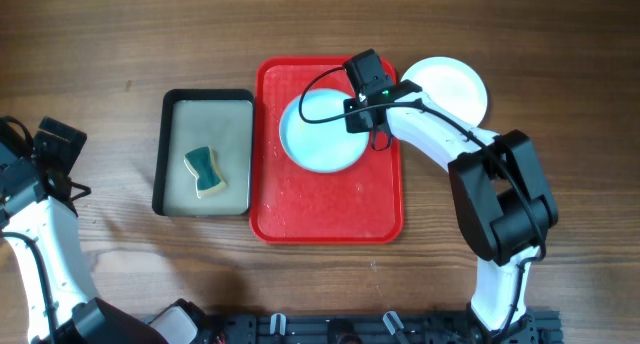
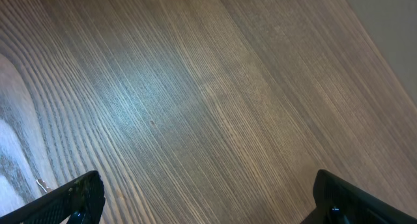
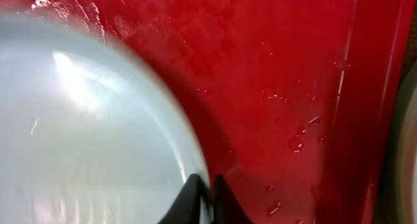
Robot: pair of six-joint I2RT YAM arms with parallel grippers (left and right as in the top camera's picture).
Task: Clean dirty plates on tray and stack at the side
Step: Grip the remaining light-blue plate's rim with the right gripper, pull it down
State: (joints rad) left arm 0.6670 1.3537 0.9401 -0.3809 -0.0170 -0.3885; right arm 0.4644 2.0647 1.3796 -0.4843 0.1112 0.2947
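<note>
Right gripper [image 3: 208, 195]: closest to its own wrist camera. The jaws are closed almost together, with the plate's rim running in between them, so it appears to pinch that rim.
Mint-blue plate [image 1: 315, 134]: lies flat in the upper part of the red tray, held at its right edge. This is probably the edge nearest to the stacking place.
Red tray [image 1: 330, 209]: middle of the table. Its lower half is bare and carries water drops [image 3: 296, 142], so the surface is wet and may be slippery.
White plate [image 1: 455, 84]: on the table just beside the tray's upper right corner. I judge it is the start of the stack.
Third plate: I cannot tell if one lies under another.
Basin [image 1: 160, 154]: left of the tray, with the sponge [image 1: 205, 171] inside, within reach of the left arm.
Left gripper [image 2: 208, 204]: fully spread and holding nothing, over the bare table [image 2: 195, 87] at the far left, out of the way.
Step in hand: probably moving the plate to the side.
</note>
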